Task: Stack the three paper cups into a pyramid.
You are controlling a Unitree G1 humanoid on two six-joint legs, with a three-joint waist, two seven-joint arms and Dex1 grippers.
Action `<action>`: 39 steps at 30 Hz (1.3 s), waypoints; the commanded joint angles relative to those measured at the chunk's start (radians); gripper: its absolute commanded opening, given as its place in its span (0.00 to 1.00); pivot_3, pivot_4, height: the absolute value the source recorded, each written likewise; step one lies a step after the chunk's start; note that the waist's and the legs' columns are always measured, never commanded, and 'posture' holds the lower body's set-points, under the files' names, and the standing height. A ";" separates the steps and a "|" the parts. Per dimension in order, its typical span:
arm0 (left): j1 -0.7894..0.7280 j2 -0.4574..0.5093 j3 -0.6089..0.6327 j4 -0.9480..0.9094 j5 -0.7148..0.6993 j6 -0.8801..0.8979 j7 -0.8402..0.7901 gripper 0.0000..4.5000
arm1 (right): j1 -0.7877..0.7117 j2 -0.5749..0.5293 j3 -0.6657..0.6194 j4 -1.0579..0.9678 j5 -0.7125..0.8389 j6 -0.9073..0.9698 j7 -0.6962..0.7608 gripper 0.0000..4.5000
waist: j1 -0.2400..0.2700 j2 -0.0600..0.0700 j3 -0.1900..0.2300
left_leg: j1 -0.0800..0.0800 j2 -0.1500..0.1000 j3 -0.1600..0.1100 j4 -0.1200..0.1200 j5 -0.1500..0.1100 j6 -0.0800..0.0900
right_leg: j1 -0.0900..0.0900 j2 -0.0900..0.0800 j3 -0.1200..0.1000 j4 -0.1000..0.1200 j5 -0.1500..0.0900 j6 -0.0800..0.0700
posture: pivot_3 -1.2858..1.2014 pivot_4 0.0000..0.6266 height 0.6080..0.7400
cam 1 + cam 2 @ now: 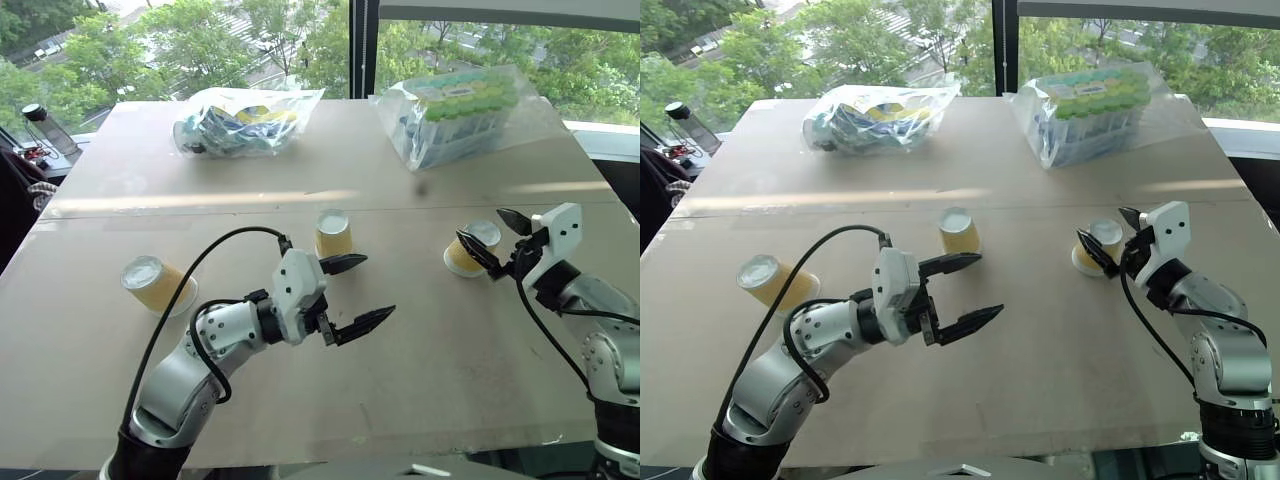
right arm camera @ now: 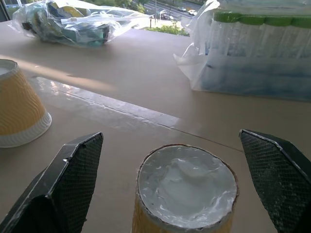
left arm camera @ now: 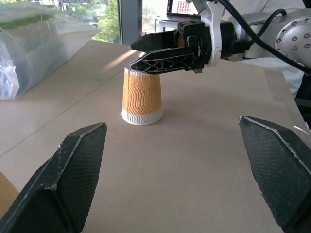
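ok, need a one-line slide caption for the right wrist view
Open right gripper straddling an upside-down paper cup, with a second cup and bagged containers beyond.

We see three paper cups (image 1: 333, 235) with wavy-ribbed yellow-orange sides, white bases and rims, on a beige table (image 1: 300, 170). Black gripper fingers (image 1: 362, 324); green-capped containers (image 1: 465, 112) in clear wrap.

table (image 1: 330, 160) | clear bag (image 1: 245, 118) far left | wrapped green-capped containers (image 1: 462, 112) far right
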 commanded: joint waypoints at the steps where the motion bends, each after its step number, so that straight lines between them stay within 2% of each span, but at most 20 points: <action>1: 0.016 0.016 0.005 -0.016 0.012 -0.022 -0.017 1.00 | 0.012 0.006 0.000 0.016 -0.009 -0.026 -0.015 0.99 | 0.000 0.000 0.000 | 0.000 0.000 0.000 0.000 0.000 0.000 | 0.000 0.000 0.000 0.000 0.000 0.000 | 0.52 0.24 1.00; 7: 0.021 0.015 0.006 -0.027 0.006 -0.015 -0.011 1.00 | 0.007 0.036 -0.004 0.052 -0.005 -0.043 -0.035 0.99 | -0.001 0.000 0.000 | 0.000 0.000 0.000 0.000 0.000 0.000 | 0.000 0.000 0.000 0.000 0.000 0.000 | 0.52 0.24 1.00; 10: 0.013 0.017 0.011 -0.029 0.004 -0.010 -0.010 1.00 | 0.004 0.041 -0.002 0.057 -0.005 -0.055 -0.034 0.80 | -0.001 0.000 0.000 | 0.000 0.000 0.000 0.000 0.000 0.000 | 0.000 0.000 0.000 0.000 0.000 0.000 | 0.52 0.24 1.00; 12: 0.013 0.017 0.017 -0.030 0.003 -0.008 -0.005 1.00 | 0.003 0.040 0.003 0.058 -0.007 -0.066 -0.028 0.57 | -0.001 0.000 0.000 | 0.000 0.000 0.000 0.000 0.000 0.000 | 0.000 0.000 0.000 0.000 0.000 0.000 | 0.52 0.24 1.00; 13: 0.015 0.017 0.019 -0.032 0.003 -0.006 0.000 1.00 | 0.001 0.039 0.008 0.059 -0.010 -0.072 -0.022 0.51 | -0.002 0.000 0.000 | 0.000 0.000 0.000 0.000 0.000 0.000 | 0.000 0.000 0.000 0.000 0.000 0.000 | 0.52 0.24 1.00; 17: 0.034 0.002 0.035 -0.038 -0.002 0.000 0.040 1.00 | -0.018 0.035 0.035 0.065 -0.027 -0.084 -0.016 0.51 | -0.002 0.000 0.000 | 0.000 0.000 0.000 0.000 0.000 0.000 | 0.000 0.000 0.000 0.000 0.000 0.000 | 0.52 0.24 1.00; 22: 0.156 -0.039 0.097 -0.058 0.039 -0.036 0.144 1.00 | -0.090 0.067 0.134 0.075 -0.050 -0.080 -0.008 0.51 | -0.009 0.000 0.000 | 0.001 0.002 0.002 0.000 0.000 0.000 | 0.000 -0.002 0.003 0.000 0.000 0.000 | 0.52 0.24 1.00; 26: 0.311 -0.067 0.189 -0.085 0.063 -0.081 0.207 1.00 | -0.211 0.156 0.264 0.110 -0.055 -0.014 -0.019 0.51 | -0.010 0.000 0.000 | 0.001 0.004 0.003 -0.001 0.000 0.000 | -0.001 -0.001 0.003 0.000 0.000 0.000 | 0.52 0.24 1.00; 29: 0.340 -0.087 0.236 -0.092 0.077 -0.099 0.245 1.00 | -0.264 0.188 0.312 0.154 -0.072 -0.007 -0.015 0.51 | 0.001 0.000 0.000 | 0.001 0.004 0.002 0.000 0.000 0.000 | -0.001 -0.001 0.002 0.000 0.000 0.000 | 0.52 0.24 1.00; 39: 0.427 -0.136 0.246 -0.125 0.110 -0.201 0.260 1.00 | -0.318 0.195 0.374 0.203 -0.117 0.018 -0.006 0.51 | 0.007 0.000 0.000 | -0.002 0.000 0.000 -0.001 0.001 -0.003 | -0.003 -0.006 0.000 -0.001 0.000 0.000 | 0.52 0.24 1.00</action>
